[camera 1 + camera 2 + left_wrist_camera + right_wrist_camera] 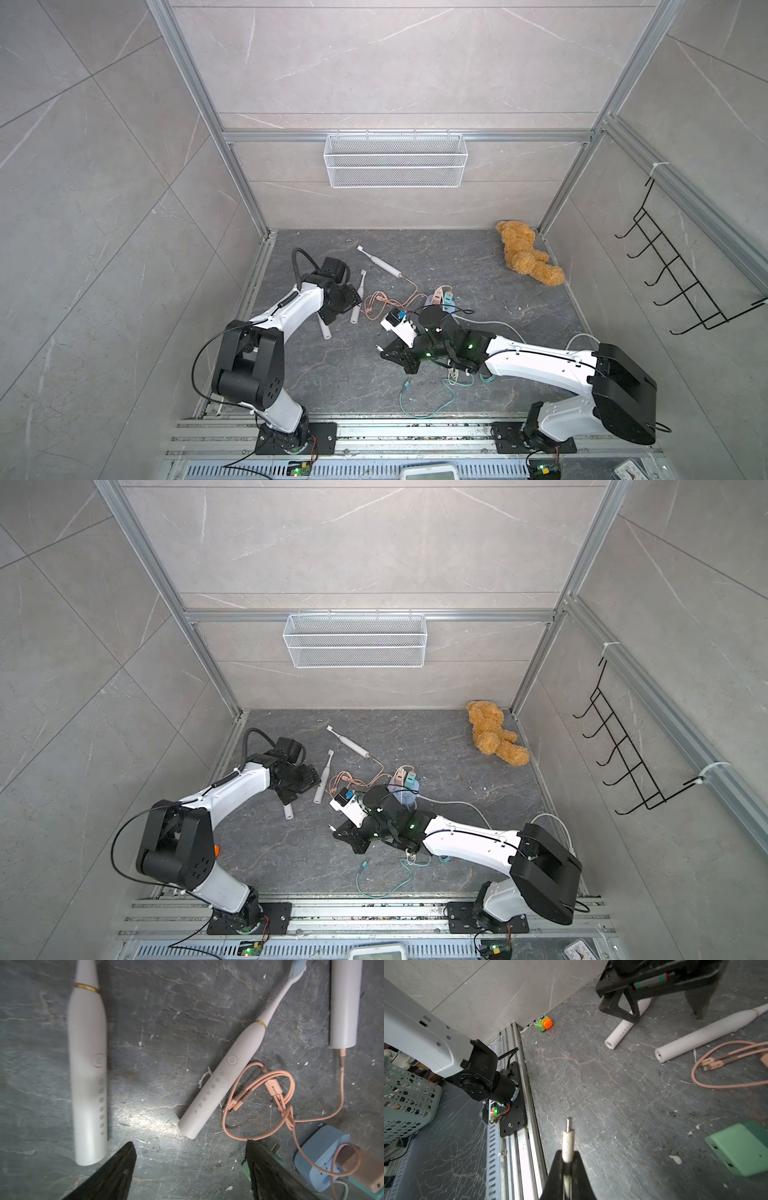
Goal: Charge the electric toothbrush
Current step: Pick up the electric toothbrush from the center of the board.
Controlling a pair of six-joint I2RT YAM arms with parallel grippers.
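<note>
— What is each gripper doing?
— The right gripper (568, 1155) is clenching a white charging plug (568, 1138). The left gripper (190, 1145) is hanging empty, and an electric toothbrush (223, 1080) is lying just ahead of its spread jaws.

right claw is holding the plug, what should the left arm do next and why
Probably lower the open left claw onto the unplugged toothbrush ahead of it and close. The right claw is shut on the white plug, but that brush lies loose on the stone floor, so plugging in likely needs it held.
</note>
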